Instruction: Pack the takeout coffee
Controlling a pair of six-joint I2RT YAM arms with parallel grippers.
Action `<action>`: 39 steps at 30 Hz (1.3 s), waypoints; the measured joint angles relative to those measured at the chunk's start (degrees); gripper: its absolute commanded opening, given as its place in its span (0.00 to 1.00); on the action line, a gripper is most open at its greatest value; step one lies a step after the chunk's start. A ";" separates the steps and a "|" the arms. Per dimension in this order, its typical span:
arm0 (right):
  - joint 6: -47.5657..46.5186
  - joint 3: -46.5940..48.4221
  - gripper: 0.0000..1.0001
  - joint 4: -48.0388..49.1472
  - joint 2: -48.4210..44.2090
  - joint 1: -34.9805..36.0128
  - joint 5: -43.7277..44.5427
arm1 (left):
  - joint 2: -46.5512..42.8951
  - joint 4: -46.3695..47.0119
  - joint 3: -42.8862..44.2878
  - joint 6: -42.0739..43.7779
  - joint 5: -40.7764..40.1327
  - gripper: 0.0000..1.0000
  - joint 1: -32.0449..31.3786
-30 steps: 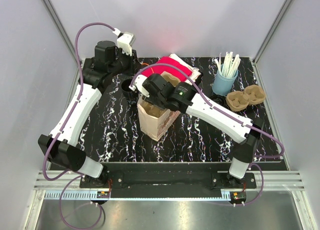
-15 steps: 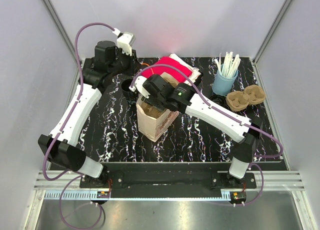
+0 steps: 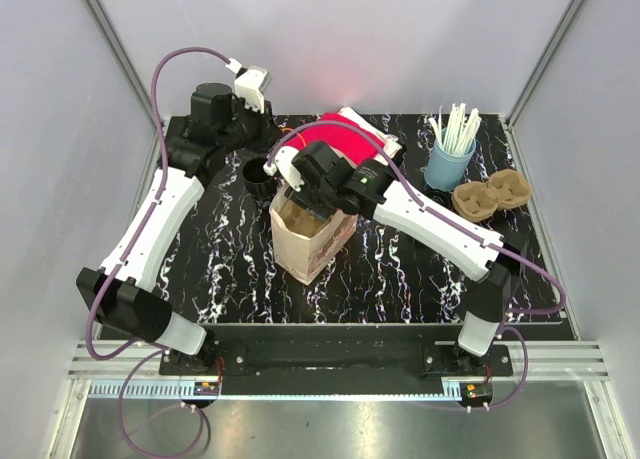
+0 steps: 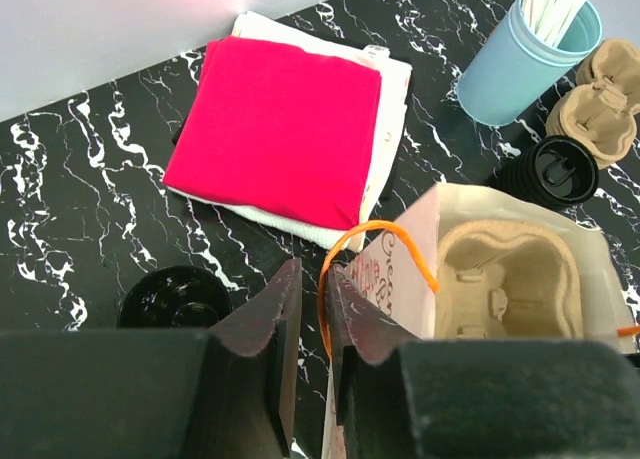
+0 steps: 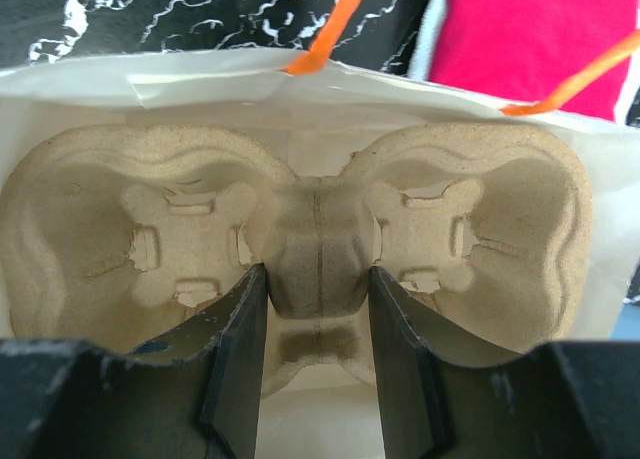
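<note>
The cup carrier (image 5: 320, 219) sits inside the paper bag (image 3: 308, 237), centre frame on the surface (image 3: 385, 274).
The right fingers (image 5: 235, 349) clamp its middle ridge; the left fingers (image 4: 270, 329) stand narrow around the bag's orange handle (image 4: 375, 225), grip unclear.

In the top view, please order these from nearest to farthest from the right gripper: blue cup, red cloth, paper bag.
1. paper bag, directly under the right gripper
2. red cloth, just behind it
3. blue cup, at the far right

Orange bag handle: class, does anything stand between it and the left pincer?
Nothing visible does. The orange handle runs down into the narrow gap between the fingers of the left pincer, beside the paper bag.
</note>
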 measured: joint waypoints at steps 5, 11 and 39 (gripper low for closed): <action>0.98 1.14 0.39 -0.70 0.85 -0.48 -1.62 | 0.00 0.15 -0.66 0.00 0.00 0.15 -0.02; 2.01 2.69 0.39 -1.68 2.21 -0.96 -2.49 | -0.02 0.31 -1.01 0.00 0.00 0.13 -0.02; 6.67 7.93 0.39 -6.40 7.08 -1.25 0.98 | -0.11 0.31 -2.82 -1.29 -0.02 0.00 0.00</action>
